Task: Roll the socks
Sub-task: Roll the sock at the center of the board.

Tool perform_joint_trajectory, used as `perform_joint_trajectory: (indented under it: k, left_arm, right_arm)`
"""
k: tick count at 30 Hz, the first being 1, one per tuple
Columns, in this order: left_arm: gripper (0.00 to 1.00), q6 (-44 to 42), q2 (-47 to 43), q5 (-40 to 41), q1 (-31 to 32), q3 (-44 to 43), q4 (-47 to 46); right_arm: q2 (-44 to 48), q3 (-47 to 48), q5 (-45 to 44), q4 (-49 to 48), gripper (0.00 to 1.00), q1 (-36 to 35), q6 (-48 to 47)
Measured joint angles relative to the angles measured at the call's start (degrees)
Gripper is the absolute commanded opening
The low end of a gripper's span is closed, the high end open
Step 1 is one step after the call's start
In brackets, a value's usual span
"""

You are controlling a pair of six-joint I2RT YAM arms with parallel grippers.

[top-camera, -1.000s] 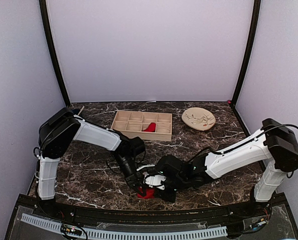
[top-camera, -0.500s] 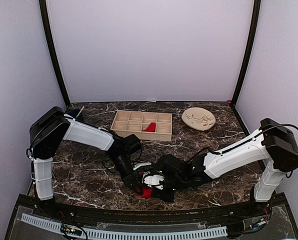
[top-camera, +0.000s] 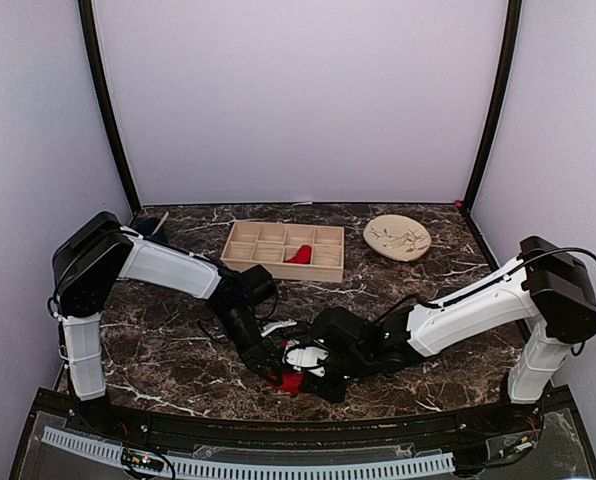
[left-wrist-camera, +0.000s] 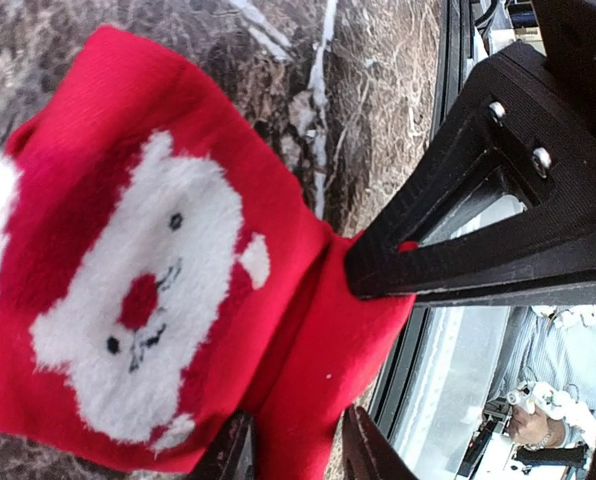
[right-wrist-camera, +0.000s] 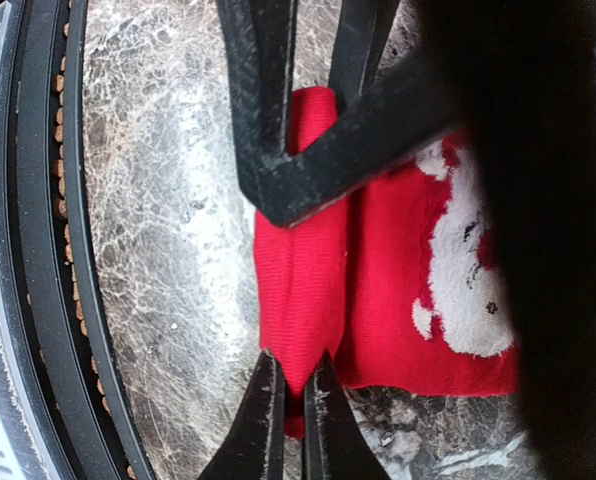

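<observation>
Though mostly hidden from above, a bear-faced sock (left-wrist-camera: 178, 250) lies at the near edge of the table (top-camera: 178, 340), the right pincer (right-wrist-camera: 293, 375) clenched on its fold; the left pincer (left-wrist-camera: 296, 430) straddles it, grip unclear; a second sock (top-camera: 299, 255) sits in the far tray (top-camera: 278, 268).

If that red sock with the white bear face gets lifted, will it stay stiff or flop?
Probably floppy: the sock creases into a fold where the right end effector pinches it. Likely light too: thin knit fabric. Lying flat, it shouldn't roll.
</observation>
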State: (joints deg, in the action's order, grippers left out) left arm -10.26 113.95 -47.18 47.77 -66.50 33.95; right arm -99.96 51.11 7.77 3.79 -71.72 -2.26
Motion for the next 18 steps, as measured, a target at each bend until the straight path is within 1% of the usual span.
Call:
perform_joint_trajectory:
  k: [12,18]
  left_arm:
    - [0.33,0.87,-1.03,0.33,-2.40,1.18,0.00]
    - [0.33,1.55,-2.56,2.51,-3.87,2.25,-0.07]
  right_arm:
    - [-0.35,0.00,0.13,-0.39,0.04,0.00,0.66]
    - [-0.68,0.00,0.22,-0.42,0.04,0.07,0.83]
